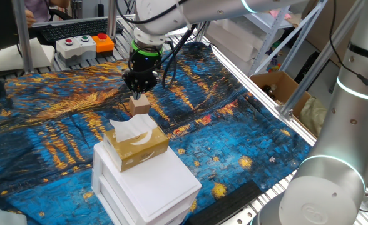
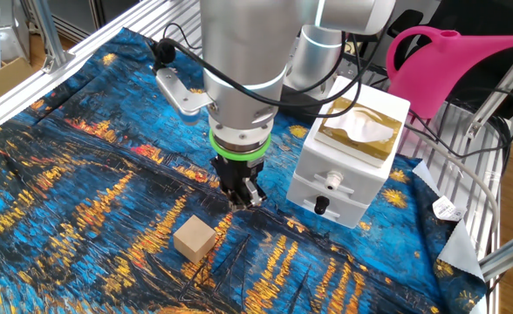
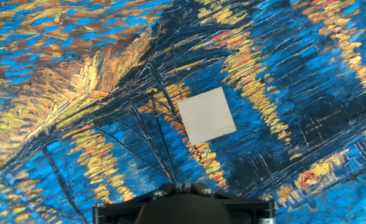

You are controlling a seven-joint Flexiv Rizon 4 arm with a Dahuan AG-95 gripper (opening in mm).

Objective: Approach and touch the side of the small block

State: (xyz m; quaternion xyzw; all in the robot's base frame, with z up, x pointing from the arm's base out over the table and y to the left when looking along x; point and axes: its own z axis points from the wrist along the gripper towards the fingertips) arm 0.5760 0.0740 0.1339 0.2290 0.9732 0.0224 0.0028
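The gripper hangs above the painted cloth with its fingers drawn together and nothing between them, just beside the small block and higher than its top, not touching it. The small block sits flat on the surface, on the blue-and-gold cloth; in the hand view it shows as a plain pale square ahead of the gripper body. It looks like a light, stiff cube of card or wood, with flat faces and crisp edges, so I judge it will slide or tip under even a soft push, the more so on wrinkled cloth. For a touch, the best place is low on the middle of the vertical face nearest the gripper, met squarely and slowly, rather than a corner or top edge. Beyond the small block stands a tissue box on stacked white boxes, well apart from it.
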